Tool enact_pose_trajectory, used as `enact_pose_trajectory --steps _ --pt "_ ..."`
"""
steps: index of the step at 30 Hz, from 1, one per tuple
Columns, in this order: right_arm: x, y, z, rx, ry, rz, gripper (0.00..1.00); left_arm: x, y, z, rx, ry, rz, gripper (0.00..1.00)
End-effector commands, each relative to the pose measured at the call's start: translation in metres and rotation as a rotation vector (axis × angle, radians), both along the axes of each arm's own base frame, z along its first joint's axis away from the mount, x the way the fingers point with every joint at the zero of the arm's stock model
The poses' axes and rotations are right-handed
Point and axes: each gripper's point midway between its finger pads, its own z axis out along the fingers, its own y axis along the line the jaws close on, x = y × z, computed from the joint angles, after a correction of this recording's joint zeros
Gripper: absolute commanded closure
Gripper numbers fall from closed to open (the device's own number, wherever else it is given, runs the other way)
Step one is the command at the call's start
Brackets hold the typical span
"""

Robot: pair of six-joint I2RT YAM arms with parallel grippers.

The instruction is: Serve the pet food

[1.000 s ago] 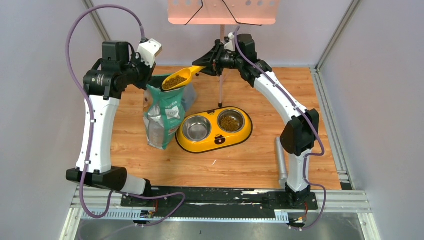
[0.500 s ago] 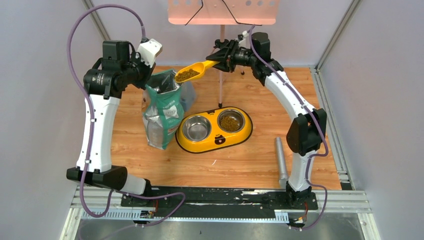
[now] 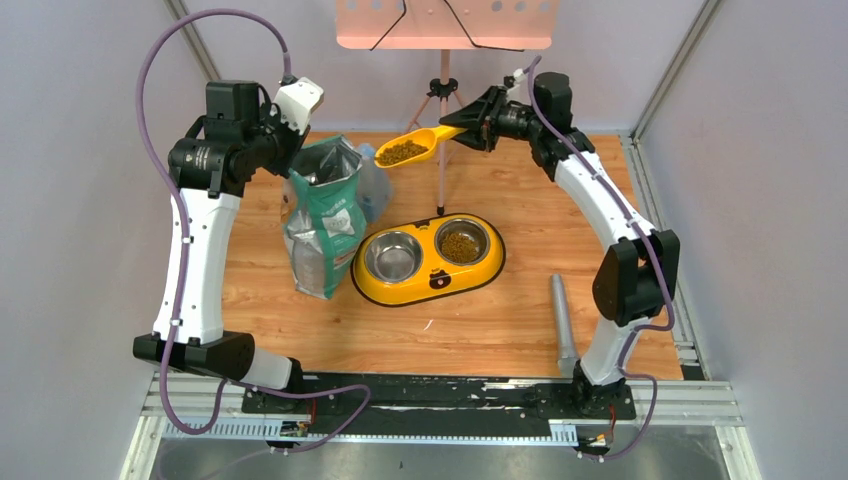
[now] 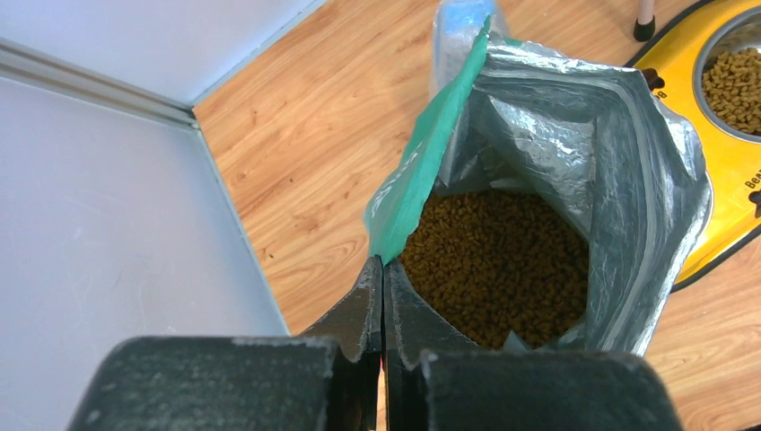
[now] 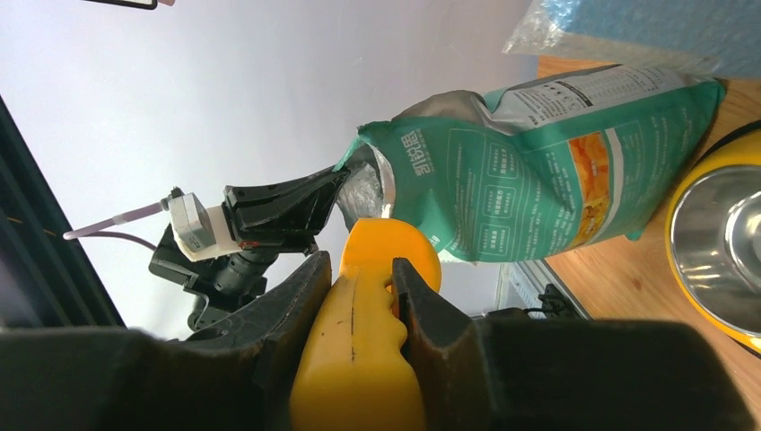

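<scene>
My right gripper (image 3: 468, 128) is shut on the handle of an orange-yellow scoop (image 3: 412, 146) full of brown kibble (image 3: 402, 151), held in the air right of the bag and behind the bowls. The handle shows between the jaws in the right wrist view (image 5: 359, 341). My left gripper (image 3: 290, 140) is shut on the top edge of the green-and-white bag (image 3: 325, 215), holding it open; the pinch shows in the left wrist view (image 4: 383, 269), with kibble inside (image 4: 502, 260). The yellow double bowl (image 3: 428, 282) has an empty left bowl (image 3: 393, 256) and kibble in the right bowl (image 3: 460, 244).
A tripod leg (image 3: 440, 180) of a stand stands just behind the bowls, under a pink board (image 3: 445, 22). A grey cylinder (image 3: 562, 320) lies on the floor at the right. A bubble-wrap pack (image 3: 375, 190) sits behind the bag. Walls close in the sides.
My right gripper has carried the filled scoop from above the bag to the right. The left gripper and the bag have stayed put.
</scene>
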Motion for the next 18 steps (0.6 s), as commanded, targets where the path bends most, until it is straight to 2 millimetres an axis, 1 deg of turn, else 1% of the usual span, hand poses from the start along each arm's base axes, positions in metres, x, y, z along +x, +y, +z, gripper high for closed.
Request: enact_pose_trajectory --steps 1,3,5,6,10,14,18 --pt "-0.017 -0.015 0.022 0.042 -0.045 0.013 1.00 0.013 0.003 0.035 0.002 -0.154 0.009 1.00" --pt "-0.018 -0.019 0.014 0.040 -0.035 0.012 1.00 0.013 0.004 0.034 0.006 -0.153 0.012 1.00" --pt "-0.018 -0.024 0.001 0.030 -0.009 0.009 1.00 0.013 0.005 0.036 0.013 -0.158 0.014 1.00" --pt "-0.018 -0.026 -0.002 0.032 -0.024 0.011 1.00 0.012 0.006 0.037 0.016 -0.159 0.015 1.00" --pt "-0.018 -0.035 -0.030 0.031 -0.020 0.025 1.00 0.010 0.007 0.042 0.028 -0.171 0.011 1.00" --pt "-0.021 -0.036 -0.057 0.018 -0.040 0.044 1.00 0.010 0.009 0.046 0.049 -0.186 0.005 1.00" --pt "-0.019 -0.037 -0.088 -0.016 -0.047 0.042 1.00 0.014 0.016 0.053 0.076 -0.228 0.031 1.00"
